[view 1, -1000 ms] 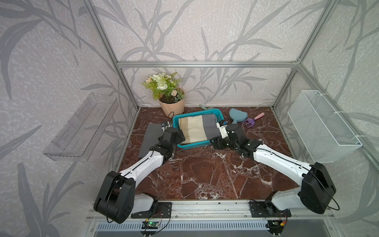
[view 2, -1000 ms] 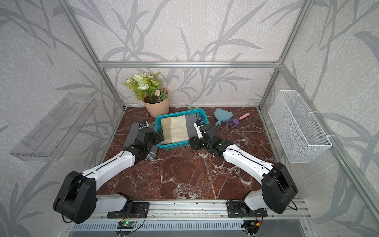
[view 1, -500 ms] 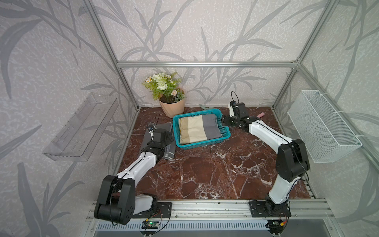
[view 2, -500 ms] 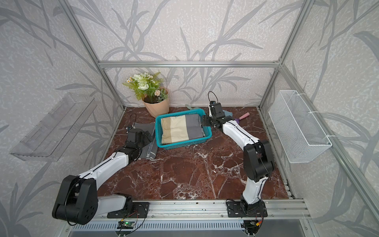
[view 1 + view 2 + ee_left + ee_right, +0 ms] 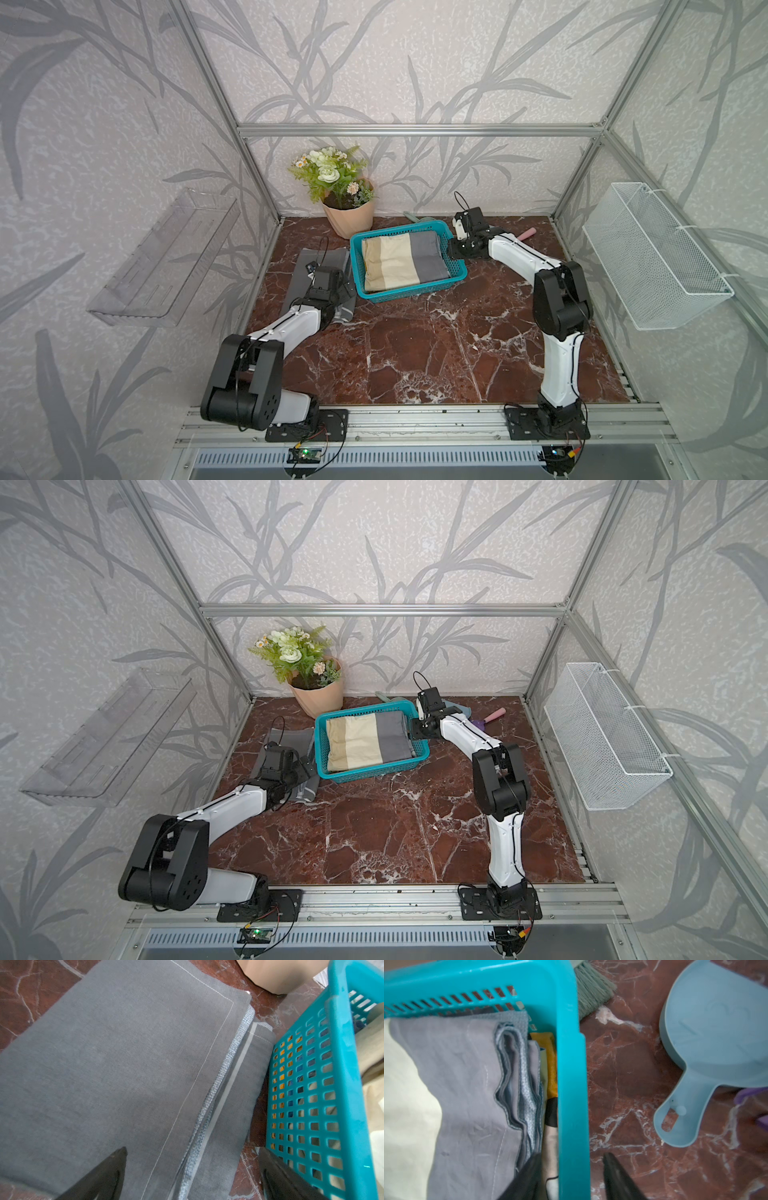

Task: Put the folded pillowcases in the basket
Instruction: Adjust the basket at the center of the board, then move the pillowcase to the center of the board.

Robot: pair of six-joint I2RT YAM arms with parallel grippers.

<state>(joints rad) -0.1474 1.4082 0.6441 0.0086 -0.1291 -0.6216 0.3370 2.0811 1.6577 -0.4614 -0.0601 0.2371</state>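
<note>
The teal basket (image 5: pixel 415 291) (image 5: pixel 374 769) stands at the back middle of the marble table, holding a cream and grey striped folded cloth (image 5: pixel 399 262). A grey folded pillowcase (image 5: pixel 320 259) (image 5: pixel 124 1064) lies flat on the table just left of the basket. My left gripper (image 5: pixel 192 1148) (image 5: pixel 345 286) hovers open over the pillowcase's edge nearest the basket (image 5: pixel 311 1095), holding nothing. My right gripper (image 5: pixel 573 1155) (image 5: pixel 453 253) straddles the basket's right rim (image 5: pixel 571 1064), one finger inside and one outside. A gap shows on each side of the rim.
A potted flower (image 5: pixel 349 216) stands behind the basket's left corner. A blue dustpan (image 5: pixel 716 1032), a small brush (image 5: pixel 591 987) and a pink-handled tool (image 5: pixel 527 235) lie at the back right. A white wire basket (image 5: pixel 648 257) and a clear tray (image 5: pixel 166 257) hang on the side walls.
Both grippers have left the basket's front side. The right one swung to the back right and now sits over the right rim. The left one drew back left over the grey pillowcase.
</note>
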